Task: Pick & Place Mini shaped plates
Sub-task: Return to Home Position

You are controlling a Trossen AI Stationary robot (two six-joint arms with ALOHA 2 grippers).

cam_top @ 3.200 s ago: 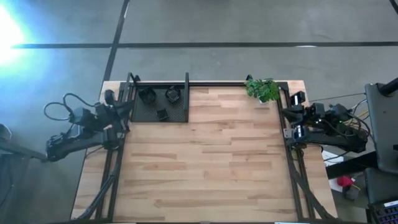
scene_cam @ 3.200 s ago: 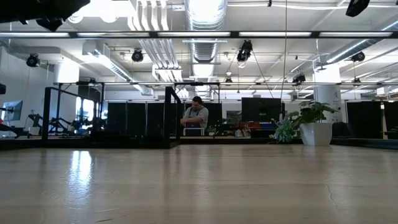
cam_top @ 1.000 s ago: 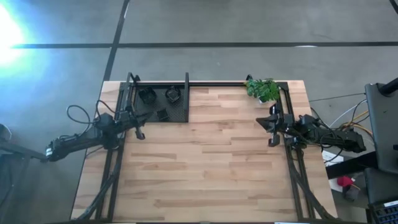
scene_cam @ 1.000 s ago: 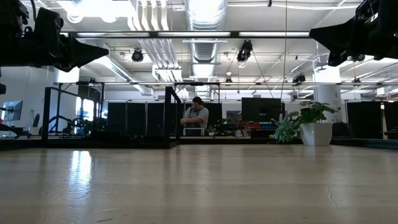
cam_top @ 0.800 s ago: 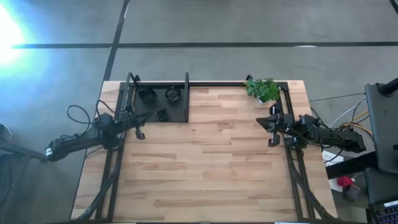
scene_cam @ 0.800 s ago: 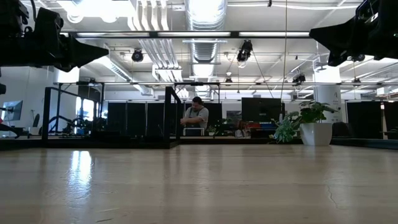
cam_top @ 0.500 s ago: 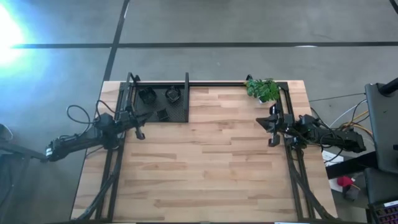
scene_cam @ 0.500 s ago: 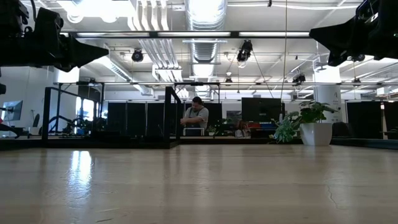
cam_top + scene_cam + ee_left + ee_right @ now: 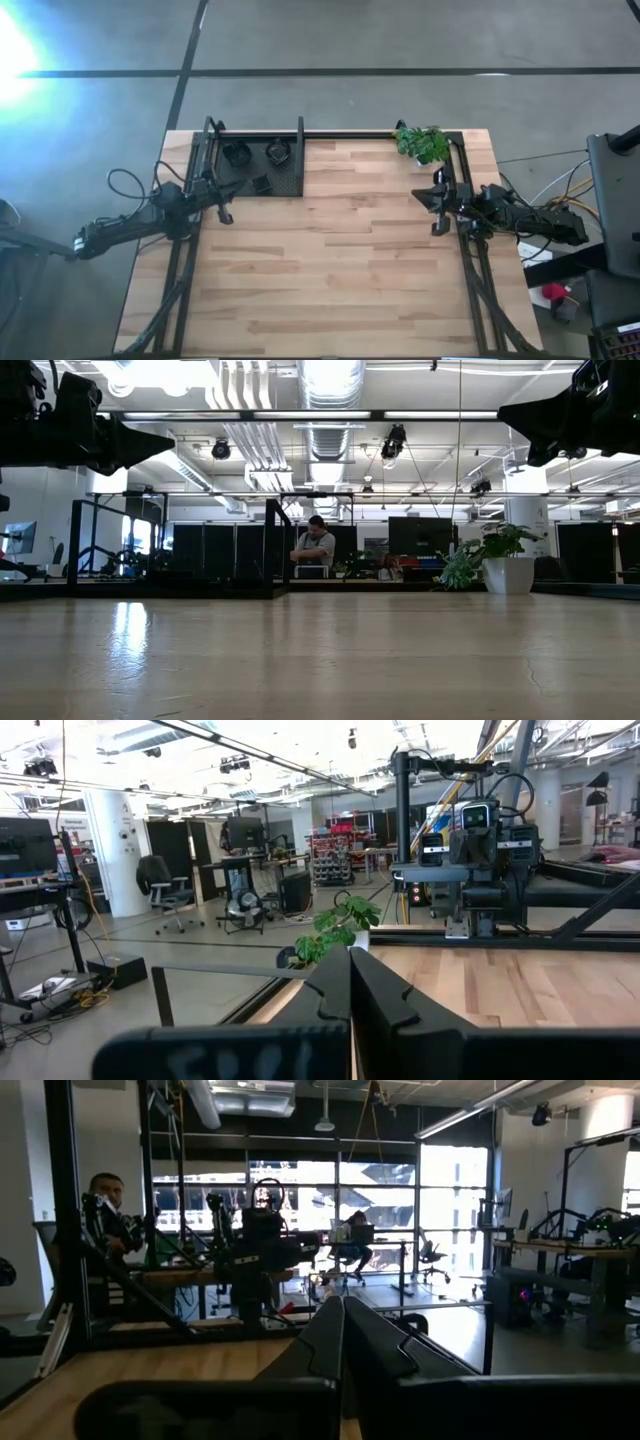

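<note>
left gripper (image 9: 224, 213): fingers pressed flat together along their length in the left wrist view (image 9: 350, 960), nothing between them, touching nothing. held above the left edge of the table (image 9: 330, 270), just near of the shelf (image 9: 288, 181); shows high at the left of the low view (image 9: 150, 445).

right gripper (image 9: 428, 199): fingers likewise closed on each other in the right wrist view (image 9: 343, 1308), empty, touching nothing. held above the table's right edge, a little near of the plant (image 9: 422, 143); shows high at the right of the low view (image 9: 525, 418).

mini shaped plates: three dark clusters on the black shelf at the table's far left corner, two at the back (image 9: 236, 153) (image 9: 277, 151) and one smaller in front (image 9: 260, 183). shapes and count within each cluster cannot be told. none on the bare wood.

change, 3.2 s ago to now: both arms were then held higher over the table's side edges, at the top of the low view; both are now lower and reach a little further in. from 1.0 s ago to now: no change in either arm, plates or plant.

background: person (image 9: 316, 548) standing in the room beyond the table.
</note>
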